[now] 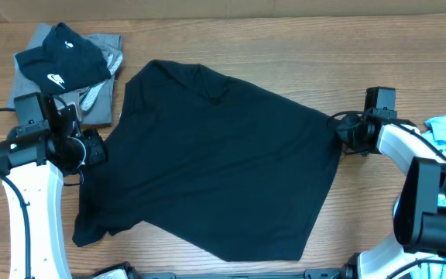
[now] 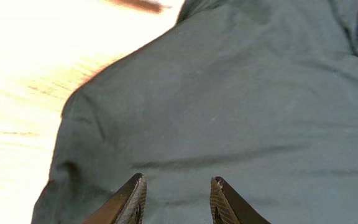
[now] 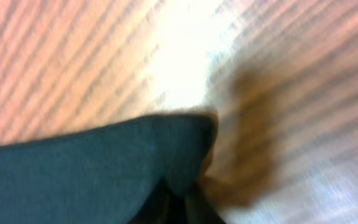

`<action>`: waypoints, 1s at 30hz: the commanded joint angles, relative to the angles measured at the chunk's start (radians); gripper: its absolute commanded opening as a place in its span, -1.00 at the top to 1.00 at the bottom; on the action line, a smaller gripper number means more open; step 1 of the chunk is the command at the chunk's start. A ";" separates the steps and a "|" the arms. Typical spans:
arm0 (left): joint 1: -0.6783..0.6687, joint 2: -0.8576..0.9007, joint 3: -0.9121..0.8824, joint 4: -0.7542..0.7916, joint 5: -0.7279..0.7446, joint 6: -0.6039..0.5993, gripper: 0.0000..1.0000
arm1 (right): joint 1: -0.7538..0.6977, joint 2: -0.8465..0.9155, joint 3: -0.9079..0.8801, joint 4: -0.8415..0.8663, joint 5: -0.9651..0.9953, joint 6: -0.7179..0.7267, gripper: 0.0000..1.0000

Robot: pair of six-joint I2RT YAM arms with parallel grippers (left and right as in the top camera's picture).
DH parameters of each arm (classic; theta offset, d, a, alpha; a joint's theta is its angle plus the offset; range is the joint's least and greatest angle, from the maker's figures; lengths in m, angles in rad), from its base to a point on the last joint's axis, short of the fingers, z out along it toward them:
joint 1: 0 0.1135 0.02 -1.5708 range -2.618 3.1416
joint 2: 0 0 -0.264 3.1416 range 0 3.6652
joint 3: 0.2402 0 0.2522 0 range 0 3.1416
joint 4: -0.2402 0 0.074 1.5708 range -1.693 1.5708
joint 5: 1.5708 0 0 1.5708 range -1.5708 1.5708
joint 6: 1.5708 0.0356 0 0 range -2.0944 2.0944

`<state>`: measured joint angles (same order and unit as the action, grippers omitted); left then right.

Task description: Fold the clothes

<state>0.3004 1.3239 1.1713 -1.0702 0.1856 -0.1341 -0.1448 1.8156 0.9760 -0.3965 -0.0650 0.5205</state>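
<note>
A: Left pincer, what's it doing?
B: Released, nothing between its tips, over the black T-shirt at its 9 o'clock edge.
A: And the right pincer?
B: Clenched on the cloth's edge at 3 o'clock. The garment lies spread mid-tabletop, neck toward 9 o'clock.

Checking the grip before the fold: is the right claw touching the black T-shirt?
Touching. The right wrist view shows a corner of the T-shirt pinched in the shut right claw; overhead, the cloth bunches there.
</note>
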 commanded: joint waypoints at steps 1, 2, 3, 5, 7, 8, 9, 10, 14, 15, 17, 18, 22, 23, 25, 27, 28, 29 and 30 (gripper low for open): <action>-0.015 -0.011 0.029 0.001 0.071 0.031 0.27 | -0.029 0.037 0.028 0.053 0.056 -0.005 0.92; -0.020 -0.011 0.029 0.002 0.074 0.031 0.28 | -0.044 0.037 0.061 0.060 0.056 -0.005 0.92; -0.024 -0.011 0.029 0.002 0.074 0.031 0.28 | -0.063 0.037 0.113 0.059 0.053 -0.019 0.92; -0.033 -0.011 0.029 0.002 0.074 0.031 0.28 | -0.085 0.037 0.195 0.057 0.032 -0.066 0.92; -0.053 -0.011 0.029 0.005 0.074 0.047 0.28 | -0.111 0.036 0.343 0.015 0.021 -0.116 0.92; -0.060 -0.011 0.029 0.005 0.073 0.053 0.28 | -0.119 0.036 0.390 -0.005 0.022 -0.123 0.92; -0.066 -0.011 0.029 0.007 0.072 0.053 0.28 | -0.127 0.036 0.433 -0.023 0.020 -0.125 0.92; -0.073 -0.011 0.029 0.008 0.070 0.053 0.28 | -0.134 0.036 0.479 -0.047 0.019 -0.125 0.82; -0.094 -0.011 0.029 0.028 0.066 0.055 0.22 | -0.141 0.036 0.588 -0.171 0.019 -0.145 -0.85; -0.095 -0.011 0.029 0.032 0.066 0.057 0.21 | -0.142 0.036 0.606 -0.217 0.019 -0.158 -0.92; -0.097 -0.011 0.029 0.035 0.066 0.063 0.20 | -0.142 0.036 0.634 -0.315 0.019 -0.159 -0.97; -0.098 -0.011 0.029 0.035 0.066 0.072 0.19 | -0.142 0.033 0.645 -0.379 0.019 -0.159 -0.97; -0.098 -0.005 0.026 0.017 0.066 0.113 0.19 | -0.142 0.016 0.649 -0.556 0.014 -0.154 -0.89; -0.098 -0.002 0.024 0.008 0.066 0.113 0.19 | -0.142 0.013 0.649 -0.597 0.003 -0.154 -0.86; -0.100 0.008 0.010 -0.008 0.072 0.113 0.21 | -0.142 0.010 0.649 -0.680 -0.043 -0.154 -0.84; -0.114 0.019 -0.024 -0.011 0.076 0.113 0.21 | -0.142 0.010 0.649 -0.750 -0.105 -0.155 -0.79; -0.126 0.025 -0.046 -0.009 0.077 0.113 0.21 | -0.140 0.010 0.649 -0.778 -0.126 -0.155 -0.76; -0.143 0.035 -0.077 -0.001 0.082 0.113 0.21 | -0.136 0.010 0.649 -0.812 -0.151 -0.155 -0.76; -0.171 0.048 -0.122 0.019 0.114 0.119 0.20 | -0.130 0.008 0.649 -0.846 -0.175 -0.156 -0.76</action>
<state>0.1844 1.3323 1.1404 -1.0710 0.2451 -0.0479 -0.2871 1.8614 1.5982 -1.1992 -0.1425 0.3687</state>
